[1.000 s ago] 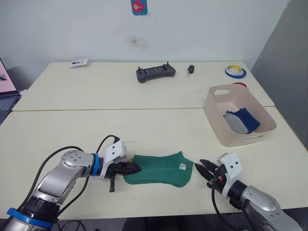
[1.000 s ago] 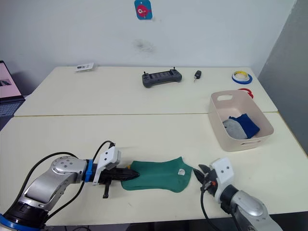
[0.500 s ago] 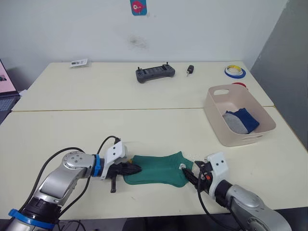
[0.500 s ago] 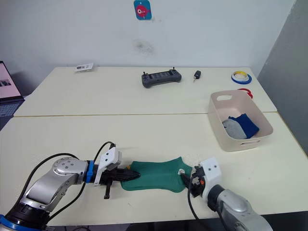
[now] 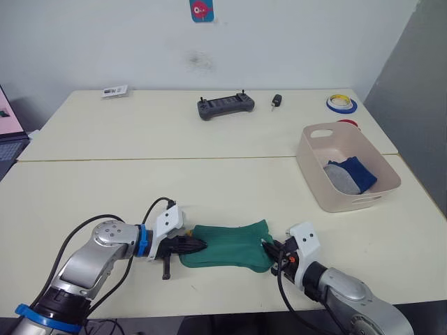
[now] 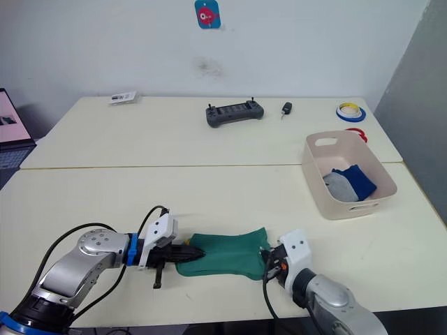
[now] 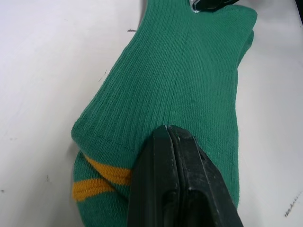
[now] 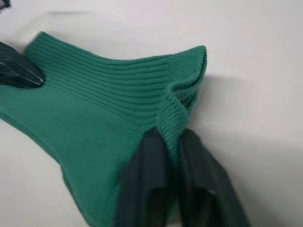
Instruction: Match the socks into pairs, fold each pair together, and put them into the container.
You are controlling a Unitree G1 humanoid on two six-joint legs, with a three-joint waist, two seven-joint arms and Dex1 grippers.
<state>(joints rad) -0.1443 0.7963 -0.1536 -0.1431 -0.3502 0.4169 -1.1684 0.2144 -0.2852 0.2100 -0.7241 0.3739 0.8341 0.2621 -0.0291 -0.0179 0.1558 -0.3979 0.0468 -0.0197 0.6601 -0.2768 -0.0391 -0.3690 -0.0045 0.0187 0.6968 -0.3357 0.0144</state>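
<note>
Left eye view shows the ribbed green fabric socks [image 5: 227, 244] lying stacked near the front edge of the pale desk [image 5: 140, 181]. The left end effector [image 5: 192, 244] is closed, pinching the toe end with its yellow stripes; the right end effector [image 8: 174, 151] is nipped onto the bunched cuff edge. The pale pink-beige plastic container [image 5: 316, 183] sits far right, holding grey and blue socks. Judging by the shallow cuff grip, folding could pull just one layer, splitting the pair.

Silver-grey jointed arms with blue bands, white wrist housings, looping black cables, tapered black jaws.
</note>
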